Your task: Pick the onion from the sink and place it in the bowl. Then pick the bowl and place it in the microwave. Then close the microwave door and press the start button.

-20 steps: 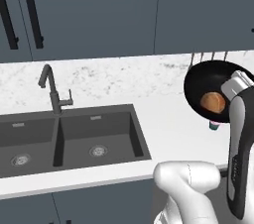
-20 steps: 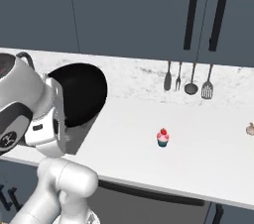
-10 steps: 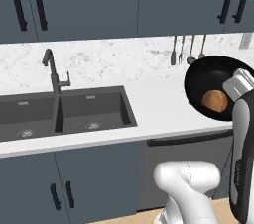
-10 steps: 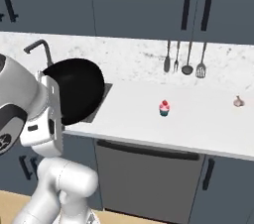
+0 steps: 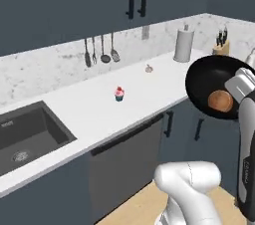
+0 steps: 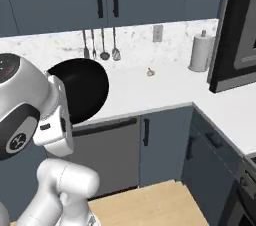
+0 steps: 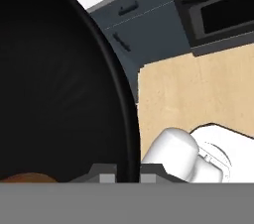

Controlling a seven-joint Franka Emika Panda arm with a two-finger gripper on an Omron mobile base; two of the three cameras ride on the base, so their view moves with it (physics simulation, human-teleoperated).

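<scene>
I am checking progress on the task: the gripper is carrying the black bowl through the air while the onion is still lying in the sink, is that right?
Not quite. The gripper does carry the bowl in the air, clamped on its rim, but the onion is inside the bowl, not in the sink. The left base view shows the orange-brown ball lying in the bowl's dark inside.

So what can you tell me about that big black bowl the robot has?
The bowl is wide, round, shallow and black, with a glossy dark inside. It is lifted in the air, off the counter, tipped so its inside faces the left base camera. The small orange-brown onion sits low inside it. In the hand view the pincer is clamped over its thin rim, one fingertip on each side. In the right base view it shows beside the robot's white arm, in front of the counter.
</scene>
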